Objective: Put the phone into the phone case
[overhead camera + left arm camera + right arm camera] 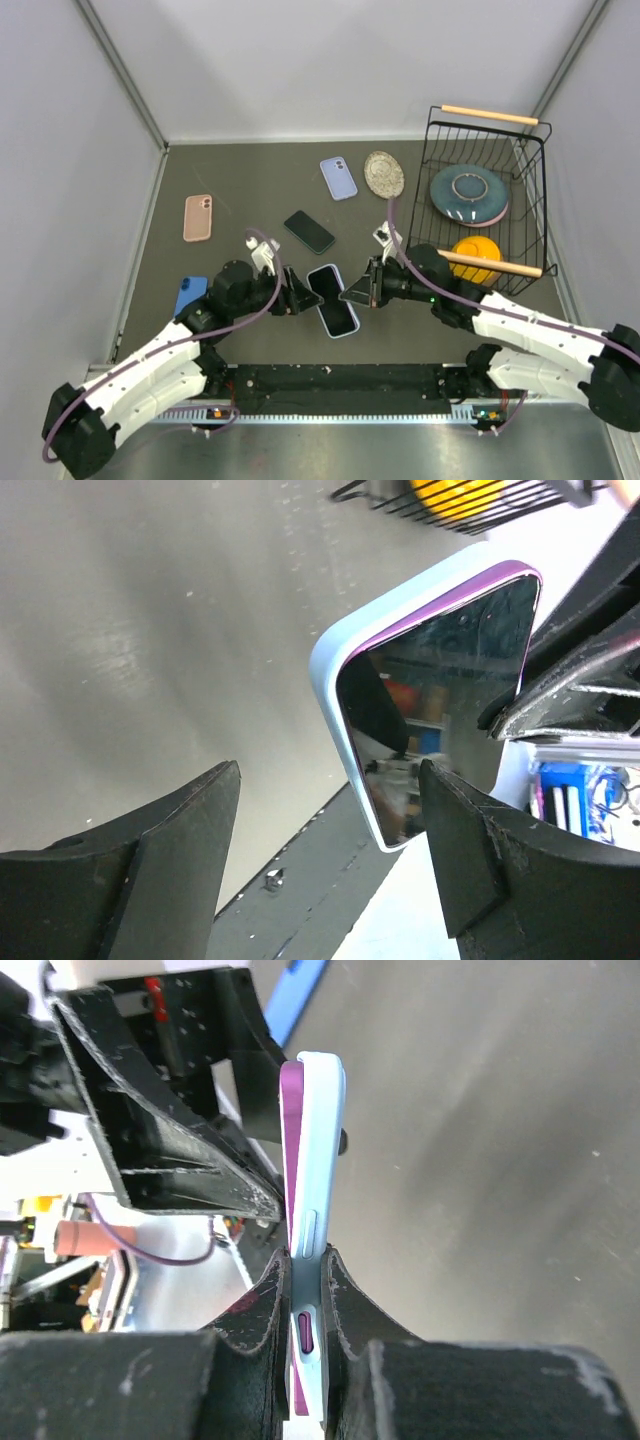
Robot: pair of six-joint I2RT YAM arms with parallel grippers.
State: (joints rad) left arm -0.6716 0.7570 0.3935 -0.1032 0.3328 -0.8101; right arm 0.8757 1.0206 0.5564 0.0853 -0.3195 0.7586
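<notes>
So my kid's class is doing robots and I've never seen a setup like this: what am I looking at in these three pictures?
Two robot arms are bolted side by side at the near edge of a dark table. The wide picture comes from a fixed camera above and behind them. The other two come from small cameras on each wrist, so you see that arm's own black fingers up close.

Between the arms is a phone with a purple edge, sitting in a light blue case. The right gripper is pinching it by its edges. The left gripper is open, with its fingers at the phone's other end.

Lying on the table are a pink phone, a black phone, a lilac phone, a blue item and a small dish. At right, a wire basket holds a plate and an orange bowl.
</notes>
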